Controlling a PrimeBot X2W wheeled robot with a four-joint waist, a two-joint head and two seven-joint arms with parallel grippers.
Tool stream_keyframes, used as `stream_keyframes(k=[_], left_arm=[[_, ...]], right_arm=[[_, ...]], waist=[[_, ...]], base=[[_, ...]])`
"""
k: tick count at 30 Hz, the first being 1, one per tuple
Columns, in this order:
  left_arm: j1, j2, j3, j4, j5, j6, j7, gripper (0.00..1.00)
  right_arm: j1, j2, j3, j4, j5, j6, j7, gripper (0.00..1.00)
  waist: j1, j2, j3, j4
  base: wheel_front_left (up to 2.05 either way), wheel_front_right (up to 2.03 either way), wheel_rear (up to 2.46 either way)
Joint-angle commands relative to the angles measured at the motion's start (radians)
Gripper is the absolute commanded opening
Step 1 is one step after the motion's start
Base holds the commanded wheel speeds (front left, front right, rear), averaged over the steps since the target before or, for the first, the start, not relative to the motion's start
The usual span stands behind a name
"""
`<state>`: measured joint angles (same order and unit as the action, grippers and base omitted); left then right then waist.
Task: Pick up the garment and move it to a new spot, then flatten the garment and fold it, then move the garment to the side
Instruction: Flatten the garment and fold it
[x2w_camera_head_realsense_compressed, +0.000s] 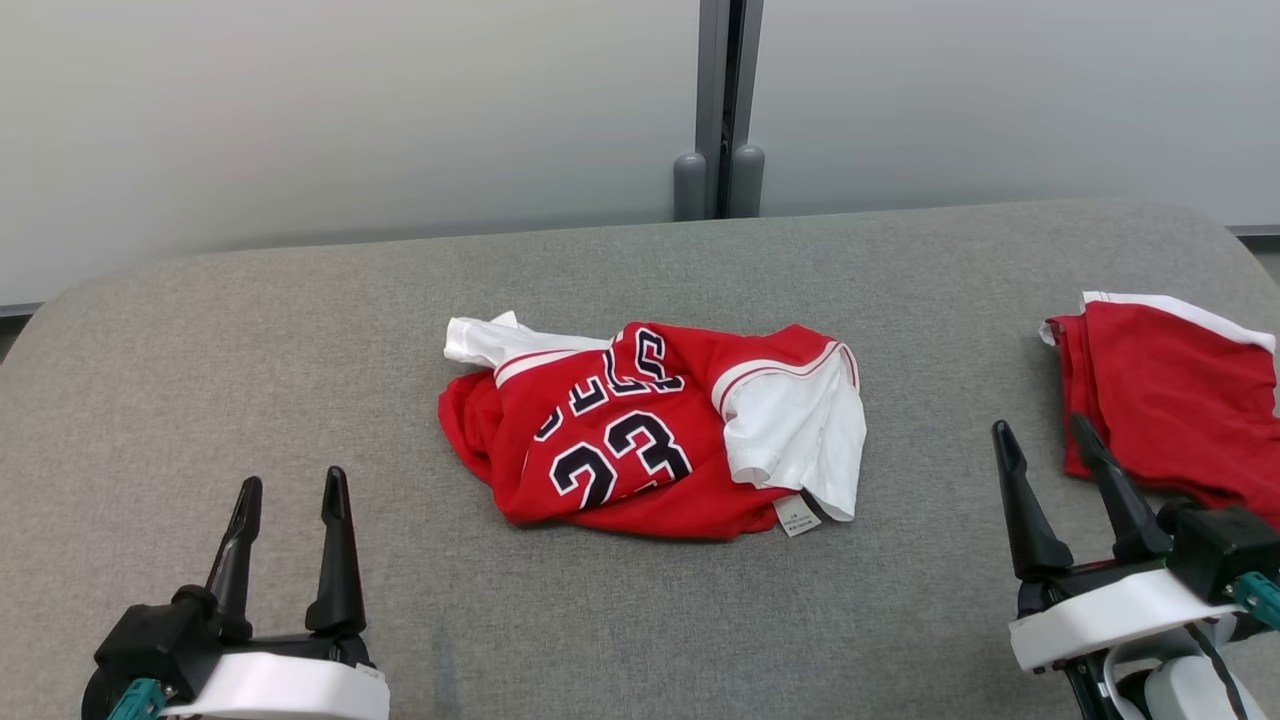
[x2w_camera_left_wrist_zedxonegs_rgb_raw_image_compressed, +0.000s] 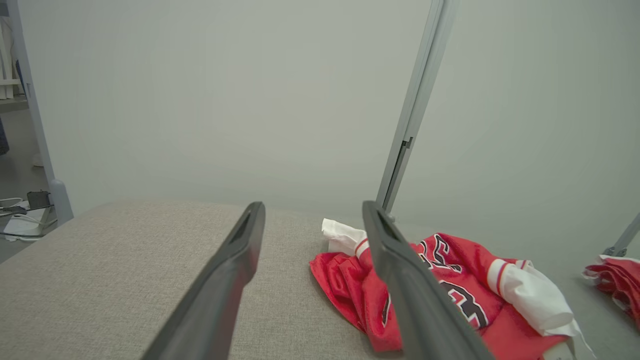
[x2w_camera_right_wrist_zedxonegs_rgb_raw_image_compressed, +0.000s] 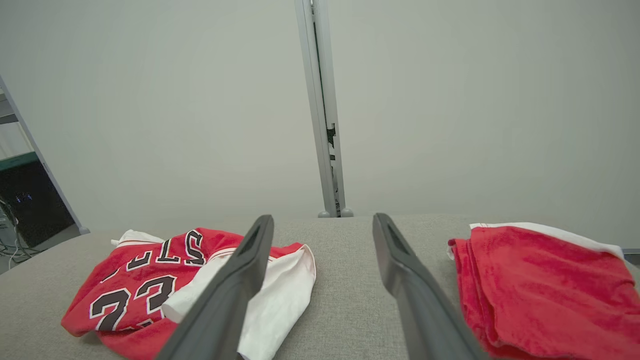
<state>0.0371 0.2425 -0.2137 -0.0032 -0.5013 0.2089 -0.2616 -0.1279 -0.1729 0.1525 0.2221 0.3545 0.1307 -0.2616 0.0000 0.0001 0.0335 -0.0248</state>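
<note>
Down at the bottom of the head view, left gripper (x2w_camera_head_realsense_compressed: 292, 480) sits low in the near left corner, two dark fingers pointing up and standing well apart, nothing between them but grey fabric. Over on the near right, right gripper (x2w_camera_head_realsense_compressed: 1041, 426) tells the same story: fingers spread wide, empty, leaning a touch to the left. Between the two, out in the middle of the grey upholstered surface (x2w_camera_head_realsense_compressed: 300, 330), lies the jersey (x2w_camera_head_realsense_compressed: 620, 440), red, crumpled into a loose heap, well apart from both grippers. Its black-and-white number 23 (x2w_camera_head_realsense_compressed: 650, 455) faces up, part of a line of lettering creased above it, a white sleeve (x2w_camera_head_realsense_compressed: 800, 430) flopped over the right side and another bit of white poking out at the far left. A small care label (x2w_camera_head_realsense_compressed: 797, 515) peeks out at the near edge, lying on the surface. Off at the right edge, a folded red cloth (x2w_camera_head_realsense_compressed: 1170, 400) with white trim rests right by the right gripper's outer finger; whether they touch I cannot tell. From the left wrist view, the jersey lies ahead and to the right, partly hidden behind the right-hand finger. From the right wrist view, bare grey surface shows between the fingers, the jersey to their left, the folded cloth to their right. Behind it all stand pale panels (x2w_camera_head_realsense_compressed: 350, 100) joined by a grey post (x2w_camera_head_realsense_compressed: 720, 100).
</note>
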Motion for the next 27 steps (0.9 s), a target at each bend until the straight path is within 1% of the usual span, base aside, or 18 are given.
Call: stream_keyframes(k=[1, 10, 15, 20, 22, 27], left_arm=[[0.015, -0.006, 0.013, 0.001, 0.012, -0.012, -0.004, 1.0], [0.024, -0.048, 0.045, 0.022, 0.05, -0.05, -0.004, 1.0], [0.026, -0.059, 0.05, 0.031, 0.06, -0.058, -0.004, 1.0], [0.017, -0.074, 0.05, 0.041, 0.064, -0.071, -0.004, 1.0], [0.011, -0.076, 0.048, 0.045, 0.067, -0.076, -0.004, 1.0], [-0.005, -0.083, 0.043, 0.056, 0.068, -0.086, -0.003, 1.0]], right_arm=[[0.014, 0.001, -0.007, -0.011, -0.013, 0.0, -0.005, 1.0], [0.026, 0.005, -0.007, -0.025, -0.029, 0.0, -0.005, 1.0], [0.025, -0.004, 0.017, -0.007, -0.033, 0.0, -0.005, 1.0], [-0.026, -0.074, 0.161, 0.067, -0.044, 0.0, 0.045, 1.0], [-0.05, -0.095, 0.21, 0.112, -0.039, 0.0, 0.082, 1.0], [-0.135, -0.114, 0.302, 0.221, -0.022, 0.0, 0.152, 1.0]], waist=[[0.0, -0.0001, -0.006, 0.0], [0.0, -0.0001, -0.015, -0.002], [0.0, -0.0001, -0.016, -0.001], [0.0, -0.0001, -0.013, 0.007], [0.0, -0.0001, -0.011, 0.015], [0.0, -0.0001, 0.003, 0.046]], base=[[0.0, 0.0, 0.0], [0.0, 0.0, 0.0], [0.0, 0.0, 0.0], [0.0, 0.0, 0.0], [0.0, 0.0, 0.0], [0.0, 0.0, 0.0]])
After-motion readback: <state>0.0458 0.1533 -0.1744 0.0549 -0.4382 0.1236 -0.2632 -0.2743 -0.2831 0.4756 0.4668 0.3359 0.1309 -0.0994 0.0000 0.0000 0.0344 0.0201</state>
